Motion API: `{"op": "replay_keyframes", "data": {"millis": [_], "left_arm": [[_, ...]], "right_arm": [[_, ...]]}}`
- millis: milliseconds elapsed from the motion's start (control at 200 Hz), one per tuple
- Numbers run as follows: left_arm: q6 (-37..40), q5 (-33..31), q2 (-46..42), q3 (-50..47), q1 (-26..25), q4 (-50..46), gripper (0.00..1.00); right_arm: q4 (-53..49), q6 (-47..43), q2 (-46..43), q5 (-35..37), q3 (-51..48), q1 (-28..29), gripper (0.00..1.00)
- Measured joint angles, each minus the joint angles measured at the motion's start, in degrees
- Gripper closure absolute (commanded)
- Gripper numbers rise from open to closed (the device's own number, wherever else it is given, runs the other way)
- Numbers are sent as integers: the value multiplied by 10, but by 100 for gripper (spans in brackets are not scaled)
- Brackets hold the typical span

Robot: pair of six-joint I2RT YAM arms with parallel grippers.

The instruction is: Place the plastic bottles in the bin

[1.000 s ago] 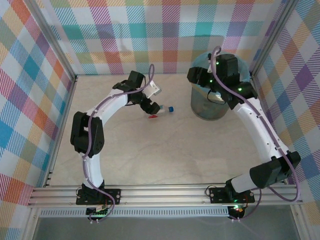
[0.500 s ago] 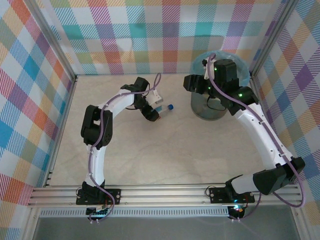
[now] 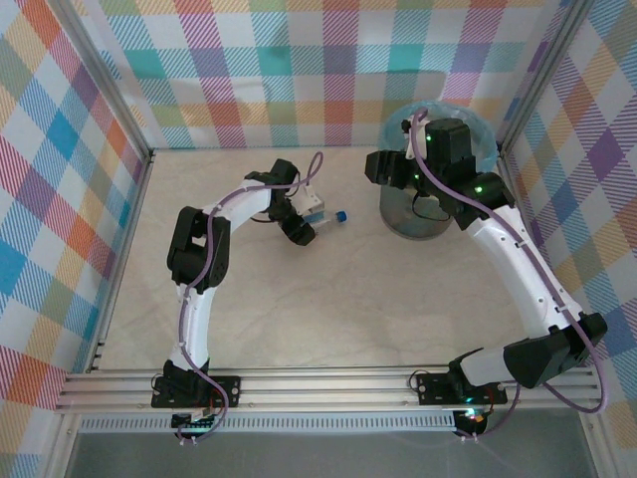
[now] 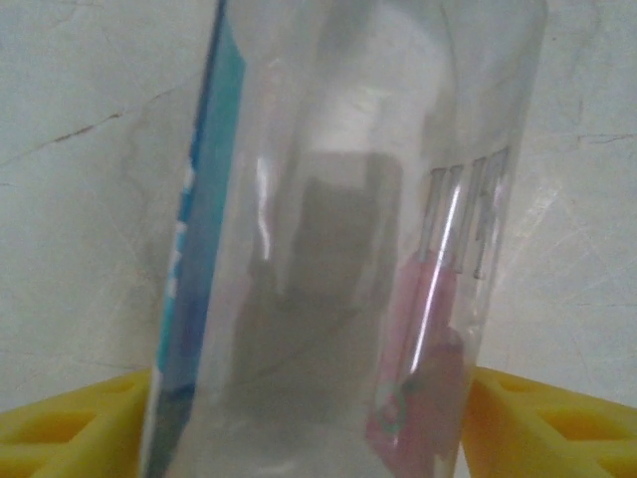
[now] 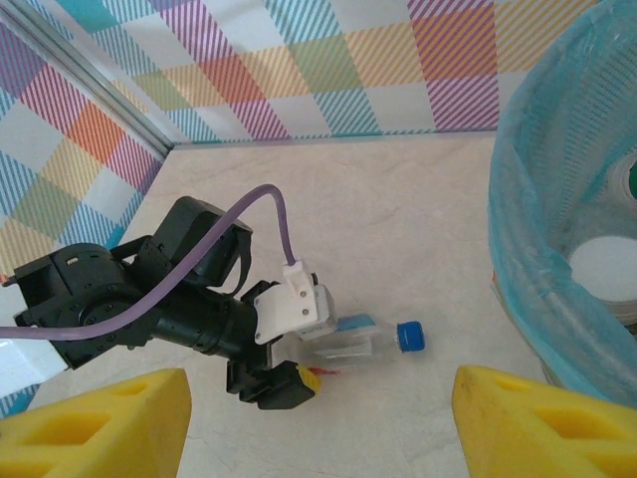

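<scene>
Plastic bottle (image 4: 328,249), clear with a blue label strip, lies on its side on the pale table (image 5: 418,219), between the two yellow fingertips of the left claw (image 4: 309,423). From that claw's own camera, the bottle spans the whole gap. Each fingertip sits at one side of it, and the claw is still closing on the bottle while it rests on the table. Through the clear wall a pinkish smear shows close to one fingertip. It is probably a red part of the bottle's own label, though the blur leaves that unsure. The bottle's blue cap (image 5: 409,336) pokes out past the fingertips, on the side facing the bin.

The right claw (image 5: 318,423) hangs in the air with its yellow fingertips spread wide and nothing between them: it is released. From above, it sits at the rim of the bin (image 5: 508,229), on the side nearest the bottle. Its camera looks down and ahead at the left claw and the bottle. The bin rises close beside one of its fingertips, lined with a light-blue bag folded over the rim. Pale round shapes lie at the bin's bottom, too blurred to name. A stretch of bare table separates the bottle from the bin. Checked walls (image 5: 328,60) of many colours stand beyond both claws.
</scene>
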Motion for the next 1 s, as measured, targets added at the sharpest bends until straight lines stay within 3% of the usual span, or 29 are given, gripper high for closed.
{"op": "replay_keyframes", "data": {"millis": [185, 450, 800, 1000], "left_arm": [[-3, -10, 2, 0, 0, 0, 44], [-26, -14, -27, -23, 0, 23, 46], [-117, 80, -312, -162, -11, 181, 46], [-131, 120, -383, -161, -52, 225, 46]], "right_arm": [[-4, -3, -4, 2, 0, 0, 29], [-5, -12, -28, 9, 0, 0, 29], [-25, 33, -1, -25, 39, 0, 24], [-26, 68, 47, -55, 71, 0, 24]]}}
